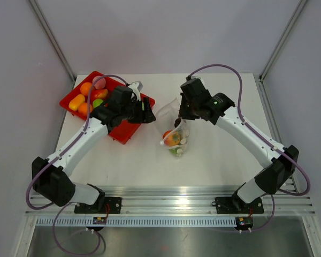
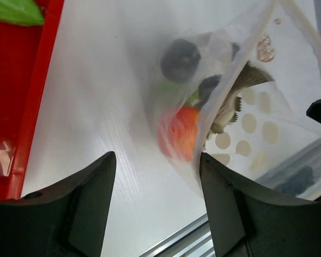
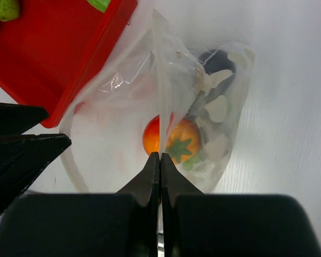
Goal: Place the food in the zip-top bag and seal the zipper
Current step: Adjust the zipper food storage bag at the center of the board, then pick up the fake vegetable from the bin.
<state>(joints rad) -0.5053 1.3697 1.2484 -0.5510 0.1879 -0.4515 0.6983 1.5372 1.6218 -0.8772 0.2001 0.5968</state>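
The clear zip-top bag [image 1: 175,131] hangs near the table's middle with its mouth held up. It holds an orange toy fruit with a green stalk [image 3: 181,140], a dark purple piece [image 3: 216,60] and green bits. My right gripper [image 3: 160,156] is shut on the bag's mouth edge and pinches the thin plastic upright. My left gripper [image 2: 158,160] is open and empty, just left of the bag [image 2: 241,101], its right finger [image 2: 224,198] against the plastic. More food, orange, red, pink, yellow and green [image 1: 91,96], lies in the red tray [image 1: 123,130].
The red tray stands at the back left, close beside the bag's mouth [image 3: 69,53]. An aluminium rail [image 1: 171,195] runs along the table's near edge. Grey walls enclose the table.
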